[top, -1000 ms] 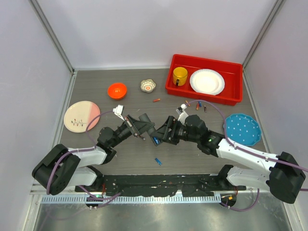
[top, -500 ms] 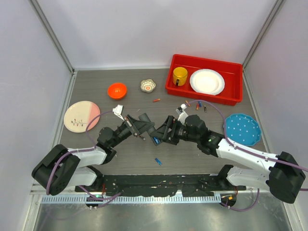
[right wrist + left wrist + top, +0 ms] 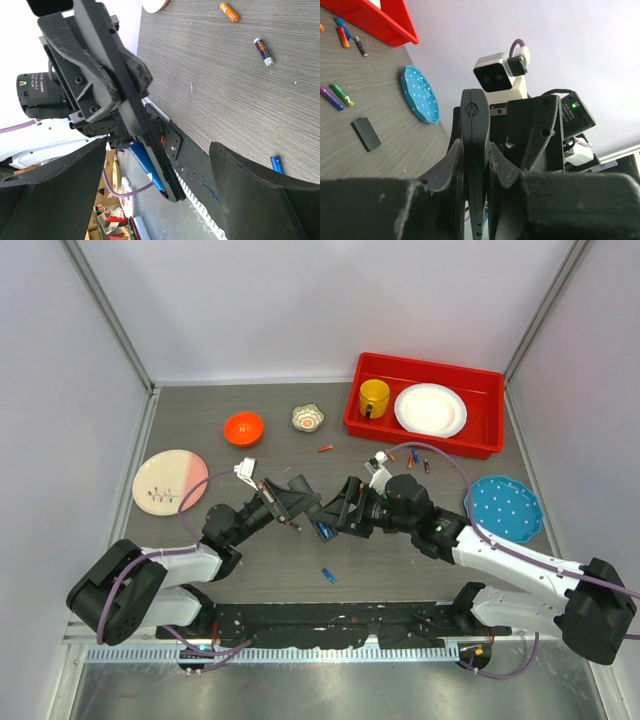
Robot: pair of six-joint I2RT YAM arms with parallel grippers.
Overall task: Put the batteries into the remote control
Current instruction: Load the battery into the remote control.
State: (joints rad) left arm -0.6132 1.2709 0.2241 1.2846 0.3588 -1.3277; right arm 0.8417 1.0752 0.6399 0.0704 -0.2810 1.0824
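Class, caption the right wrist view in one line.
Open right gripper faces the remote control in the left gripper, blue battery loaded.

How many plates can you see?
3: pink plate on the left, white plate in the red bin, blue dotted plate on the right. None looks hidden.

batteries before red bin, bare table at far wall
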